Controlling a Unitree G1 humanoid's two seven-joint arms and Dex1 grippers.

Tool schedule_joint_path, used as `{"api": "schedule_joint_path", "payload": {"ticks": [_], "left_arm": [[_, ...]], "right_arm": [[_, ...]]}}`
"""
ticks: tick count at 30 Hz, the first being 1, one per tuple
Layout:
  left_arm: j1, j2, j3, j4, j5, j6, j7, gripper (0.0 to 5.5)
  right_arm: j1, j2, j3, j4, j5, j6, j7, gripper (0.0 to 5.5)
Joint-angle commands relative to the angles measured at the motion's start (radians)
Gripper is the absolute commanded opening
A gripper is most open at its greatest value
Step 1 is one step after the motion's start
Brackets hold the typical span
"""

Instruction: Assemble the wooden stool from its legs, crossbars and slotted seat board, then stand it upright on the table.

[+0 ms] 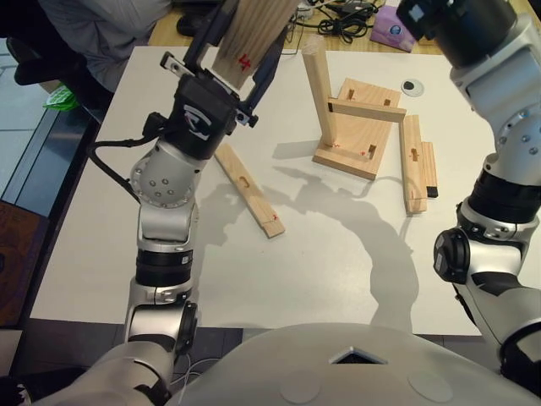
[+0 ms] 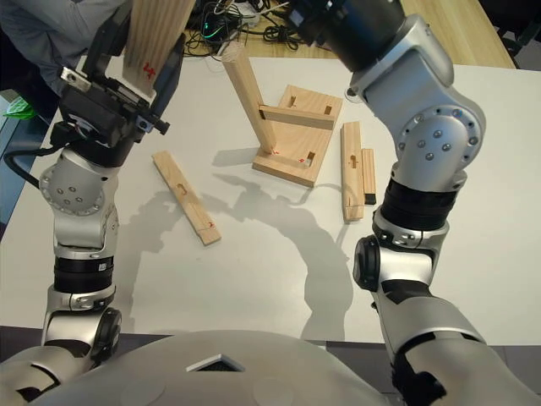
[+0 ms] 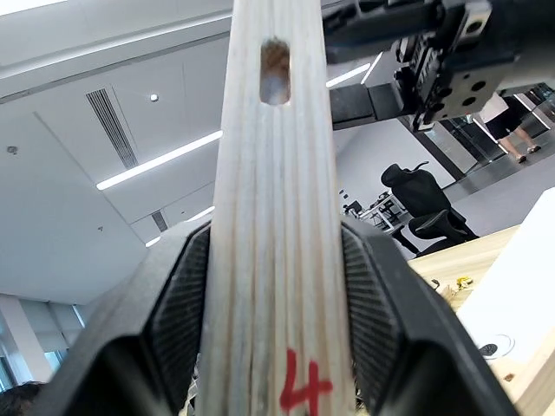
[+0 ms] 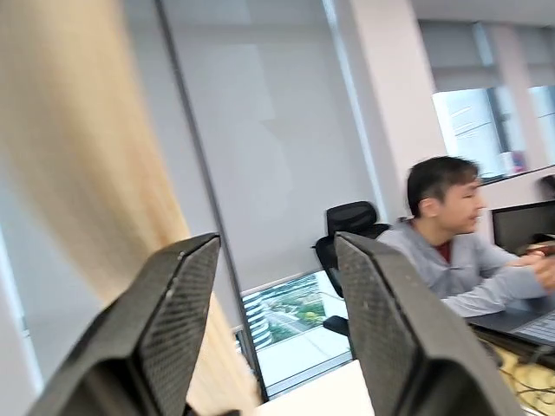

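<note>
Early stage. Seat board [image 1: 378, 135] flat on table; one upright leg [image 1: 319, 93] and crossbar [image 1: 368, 110] fitted. Left gripper [image 1: 234, 61] pinches leg 4 [image 3: 277, 217] above table. Right gripper [image 4: 277, 247] raised, fingers spread. Loose slotted piece [image 1: 249, 190] and side pieces [image 1: 412, 161] unfitted; stool not yet upright.

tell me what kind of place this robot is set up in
Most likely an open-plan office or lab: black swivel office chairs stand in the room behind, long white strip lights run across the ceiling, and black cables lie at the far edge of the white work table.
</note>
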Motion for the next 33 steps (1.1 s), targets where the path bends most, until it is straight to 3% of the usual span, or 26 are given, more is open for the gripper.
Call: {"api": "schedule_joint_path", "payload": {"ticks": [1,11,18,26,33], "left_arm": [[-0.043,0.002,-0.011,0.058,0.016,-0.025,0.000,2.03],[-0.087,0.003,0.043,0.129,0.021,-0.003,0.066,2.03],[-0.076,-0.013,-0.001,0.154,0.068,0.037,0.079,2.03],[-0.052,-0.031,-0.056,0.169,0.094,0.050,0.072,2.03],[-0.030,-0.014,-0.067,0.228,0.117,-0.017,0.074,2.03]], "right_arm": [[0.028,-0.009,0.021,-0.040,0.017,0.012,0.028,2.46],[0.119,-0.112,0.125,-0.068,-0.196,-0.085,0.159,2.46],[0.108,-0.053,0.147,-0.071,-0.240,-0.143,0.147,2.46],[0.084,0.001,0.157,-0.099,-0.231,-0.141,0.115,3.84],[0.053,0.005,0.137,-0.117,-0.215,-0.130,0.086,2.73]]}}
